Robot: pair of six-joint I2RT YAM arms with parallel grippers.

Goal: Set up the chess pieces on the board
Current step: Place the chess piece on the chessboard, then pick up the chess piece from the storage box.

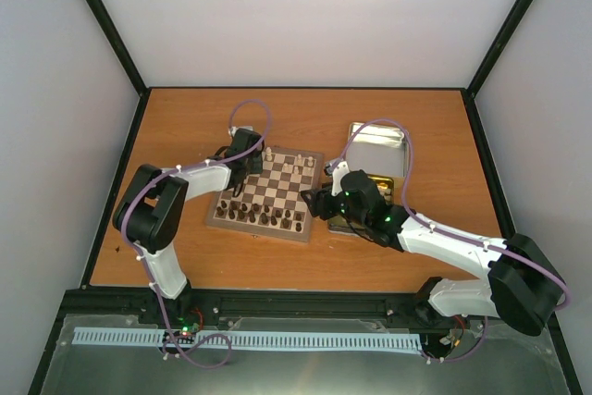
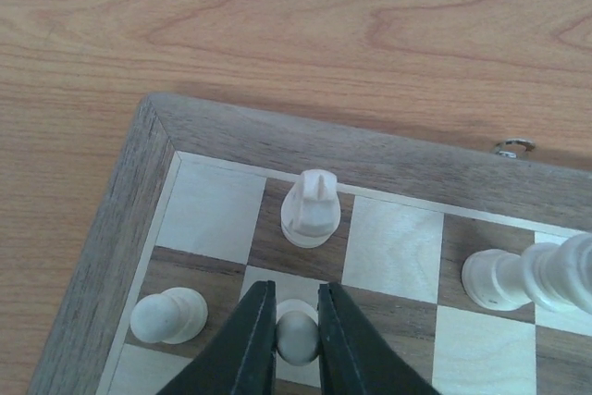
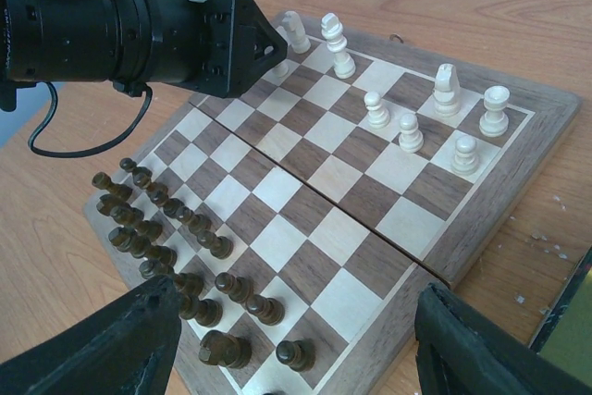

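Cream pawn point(image 2: 297, 339) gripped by left pincer point(image 2: 296, 307), at a light square in the corner of the board point(image 2: 398, 159) facing the far-left corner of the tabletop point(image 2: 277, 25) | right pincer point(image 3: 296, 339) wide, empty, by the board's right side | judgement: seat pawn mid-square, part the jaws slowly, rise straight, clear of the knight point(image 2: 311, 210) just beyond.

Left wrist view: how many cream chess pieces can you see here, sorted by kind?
Knight: 1
Pawn: 2, one of them pinched in the left claw
Tall piece cut off by the frame edge: 1
Total: 4
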